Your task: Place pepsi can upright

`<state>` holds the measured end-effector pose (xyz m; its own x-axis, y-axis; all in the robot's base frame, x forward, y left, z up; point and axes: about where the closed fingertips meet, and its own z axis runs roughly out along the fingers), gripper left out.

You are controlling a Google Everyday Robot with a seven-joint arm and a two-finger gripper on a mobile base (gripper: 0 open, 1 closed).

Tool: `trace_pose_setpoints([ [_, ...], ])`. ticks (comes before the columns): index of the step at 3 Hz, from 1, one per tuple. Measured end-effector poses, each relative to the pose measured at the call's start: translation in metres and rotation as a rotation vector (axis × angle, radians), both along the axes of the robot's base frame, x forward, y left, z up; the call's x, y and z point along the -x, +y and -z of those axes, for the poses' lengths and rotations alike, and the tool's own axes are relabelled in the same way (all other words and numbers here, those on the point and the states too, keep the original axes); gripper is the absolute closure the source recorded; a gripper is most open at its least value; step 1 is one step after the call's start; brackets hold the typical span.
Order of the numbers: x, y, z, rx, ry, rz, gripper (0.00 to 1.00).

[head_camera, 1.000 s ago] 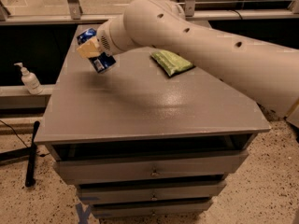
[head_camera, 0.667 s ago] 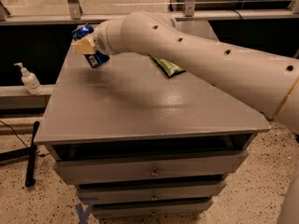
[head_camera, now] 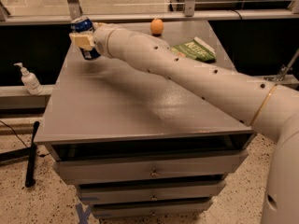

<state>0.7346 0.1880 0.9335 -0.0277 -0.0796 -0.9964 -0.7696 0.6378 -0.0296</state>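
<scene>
Since a second ago your arm has swung farther toward the far left corner of the desk (head_camera: 140, 111), taking the pepsi can (head_camera: 82, 25) with it, and the can now stands nearer to upright, its top leaning slightly left. Your claw (head_camera: 84, 40) is clenched on the can's middle: the pale fingers (head_camera: 80, 39) cross the blue body, with the top showing above them and the bottom end below. You cannot tell whether the bottom touches the desk. Beyond the arm, an orange (head_camera: 157, 26) sits near the far edge, and a green chip bag (head_camera: 194, 50) lies to its right, well apart from the can.
</scene>
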Motion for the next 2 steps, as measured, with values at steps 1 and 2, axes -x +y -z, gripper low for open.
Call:
trace_pose_setpoints([
  [1,-0.0113,0.0042,0.0077,-0.095,-0.036,0.002,1.0],
  [2,-0.0149,0.0081,0.015,-0.128,-0.066,-0.002,1.0],
])
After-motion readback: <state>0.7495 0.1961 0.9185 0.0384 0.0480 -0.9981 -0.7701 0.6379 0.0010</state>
